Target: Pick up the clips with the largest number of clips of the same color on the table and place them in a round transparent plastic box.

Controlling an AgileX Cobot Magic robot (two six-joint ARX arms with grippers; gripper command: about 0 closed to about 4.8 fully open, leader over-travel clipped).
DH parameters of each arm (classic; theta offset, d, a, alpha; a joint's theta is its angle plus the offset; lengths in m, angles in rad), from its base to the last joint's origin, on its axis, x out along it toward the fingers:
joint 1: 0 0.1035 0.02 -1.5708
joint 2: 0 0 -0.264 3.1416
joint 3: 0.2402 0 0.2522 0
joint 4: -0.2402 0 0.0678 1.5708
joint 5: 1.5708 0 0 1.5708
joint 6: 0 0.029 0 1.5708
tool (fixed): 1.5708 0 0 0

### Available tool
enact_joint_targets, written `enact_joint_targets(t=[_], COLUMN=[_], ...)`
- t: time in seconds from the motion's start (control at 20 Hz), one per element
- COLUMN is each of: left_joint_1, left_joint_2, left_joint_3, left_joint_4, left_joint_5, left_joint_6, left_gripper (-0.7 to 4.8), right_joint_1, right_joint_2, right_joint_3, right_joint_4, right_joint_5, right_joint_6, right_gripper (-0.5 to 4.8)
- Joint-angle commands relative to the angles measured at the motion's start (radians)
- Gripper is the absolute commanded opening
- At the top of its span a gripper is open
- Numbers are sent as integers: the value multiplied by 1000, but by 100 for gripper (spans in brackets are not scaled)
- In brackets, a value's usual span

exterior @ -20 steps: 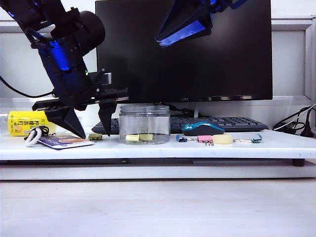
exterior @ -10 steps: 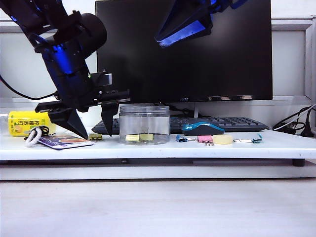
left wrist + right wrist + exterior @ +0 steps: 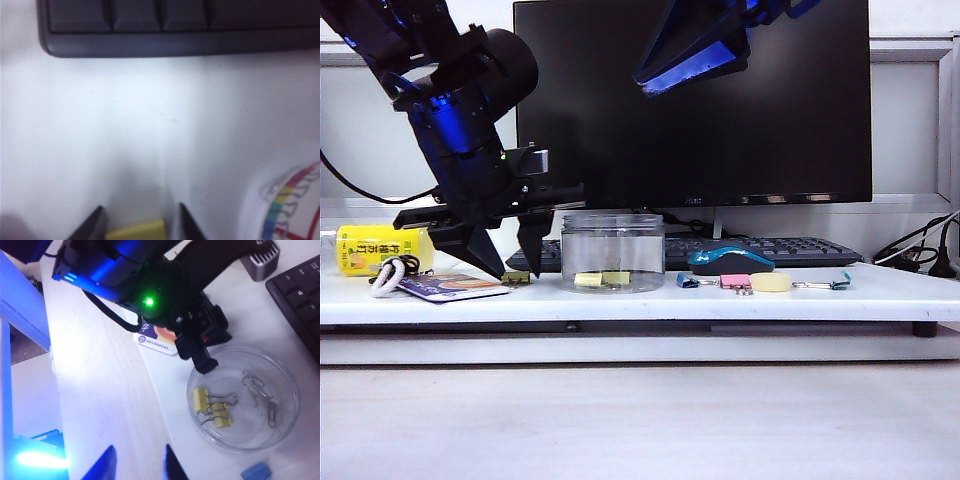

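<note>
A bare pale wooden surface fills the front of the exterior view; behind it runs a raised white shelf [image 3: 880, 292] that carries everything else.

On the shelf's left lie a white looped cord [image 3: 388, 277] and a printed card [image 3: 450, 287], with a yellow-labelled bottle [image 3: 378, 247] lying on its side behind them. Just right of the card the left gripper [image 3: 517, 272] points down at the shelf, its jaws standing apart astride a pale-yellow clip [image 3: 515, 277] that sits on the surface between the tips; the left wrist view shows the same clip [image 3: 136, 230] between the two dark tips with a sliver of space on each side, so no pinch is visible. The clip's long side runs across the gap from one tip toward the other.

Just right of it stands the round transparent plastic box [image 3: 613, 252], upright, mouth up, with yellow clips [image 3: 212, 408] lying flat on its floor. Further right sit a blue clip [image 3: 686, 281], a pink clip [image 3: 736, 283], a pale round disc [image 3: 770, 283] and a teal clip [image 3: 838, 283].

Behind these are a mouse [image 3: 730, 261], a dark keyboard [image 3: 790, 250] and a black monitor [image 3: 720, 100] against a pale wall.

The right gripper [image 3: 136, 460] hangs high over the box, jaws parted and empty.
</note>
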Motion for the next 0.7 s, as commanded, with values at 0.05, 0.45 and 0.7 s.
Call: enact_joint_targets(t=[0.05, 0.45, 0.7], left_joint_1=[-1, -1, -1], left_joint_2=[6, 6, -11], left_joint_3=[-3, -3, -2], left_joint_4=[-24, -28, -19], left_joint_5=[4, 5, 5], left_joint_6=[-3, -2, 0], left_gripper=[182, 177, 174], right_joint_1=[0, 0, 0], right_joint_2=[-5, -5, -5], right_joint_3=[2, 2, 2], right_joint_4=[5, -2, -3], right_joint_5=[-8, -8, -8], right_joint_6=[4, 4, 4], right_gripper=[126, 126, 126])
